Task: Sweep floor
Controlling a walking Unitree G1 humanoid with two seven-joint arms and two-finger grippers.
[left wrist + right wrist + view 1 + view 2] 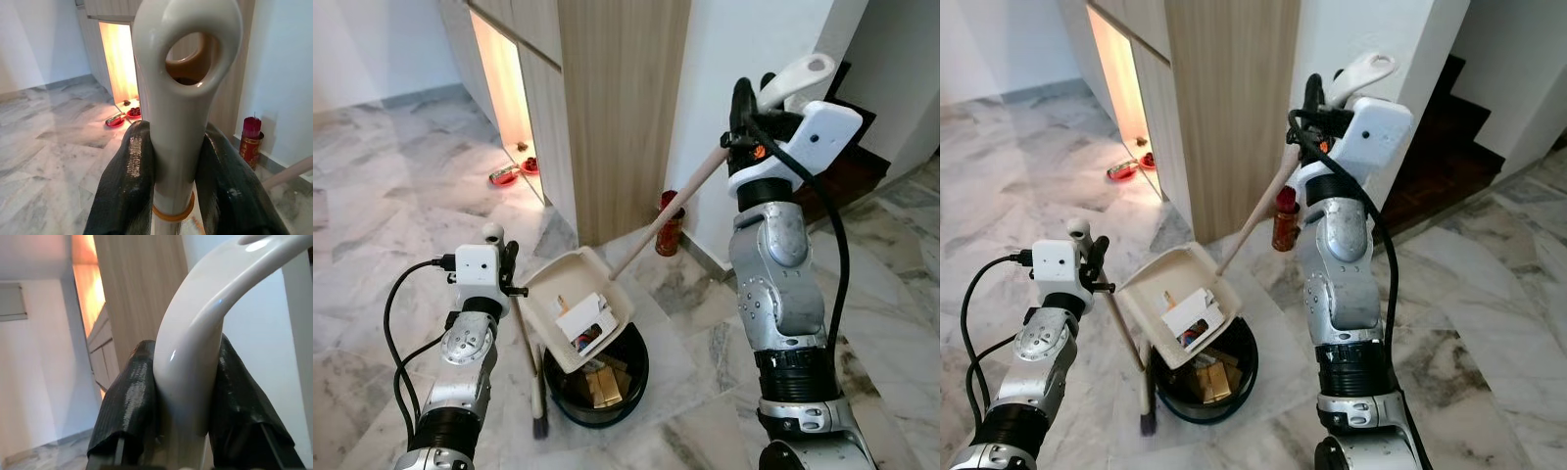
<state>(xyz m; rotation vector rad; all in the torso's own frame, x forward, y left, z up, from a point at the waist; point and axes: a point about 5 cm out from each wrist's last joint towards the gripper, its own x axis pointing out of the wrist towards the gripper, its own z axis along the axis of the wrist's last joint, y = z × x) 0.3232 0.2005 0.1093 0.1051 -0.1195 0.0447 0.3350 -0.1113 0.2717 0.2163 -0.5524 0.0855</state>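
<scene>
A cream dustpan is tipped over a black bin, with white paper and scraps sliding toward the brown boxes inside. Its long pale handle rises to my right gripper, which is shut on the curved white grip at chest height. My left gripper is shut on the looped white top of the broom, black fingers on either side. The broom stick runs down beside the bin to dark bristles on the marble floor.
A wooden cabinet stands just behind the bin, with a lit alcove holding red dishes to its left. A red incense holder sits by the white wall. Dark stairs lie at the right. Open marble floor spreads left.
</scene>
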